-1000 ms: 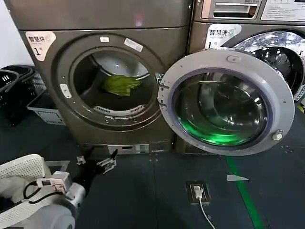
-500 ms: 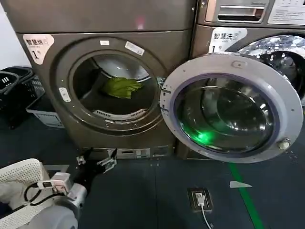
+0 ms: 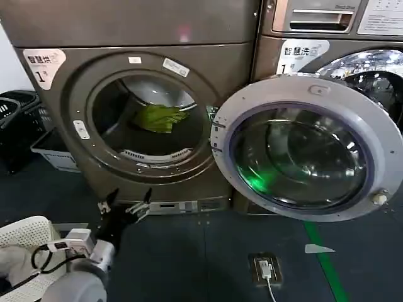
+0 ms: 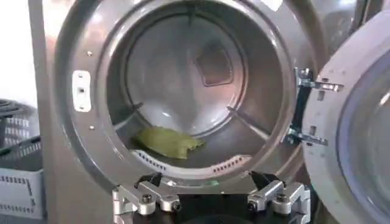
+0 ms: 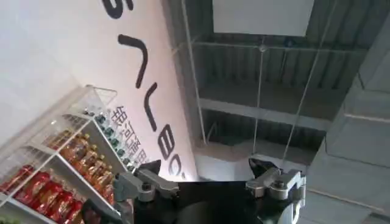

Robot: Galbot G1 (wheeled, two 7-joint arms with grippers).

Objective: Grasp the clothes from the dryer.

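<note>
Head view is showing the left gripper (image 3: 124, 207) hanging low before the dryer (image 3: 126, 113), fingers spread wide and holding nothing. The clothes (image 3: 160, 117) are lying inside the drum; reaching should clear the porthole's lower rim.

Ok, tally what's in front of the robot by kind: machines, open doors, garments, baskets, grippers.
Machines: 2, the dryer and a washer beside it
Open doors: 1, the dryer's door
Garments: 1, clothes in the drum
Baskets: 3, black basket, grey basket, white basket
Grippers: 2, left gripper, right gripper
Total: 9
</note>
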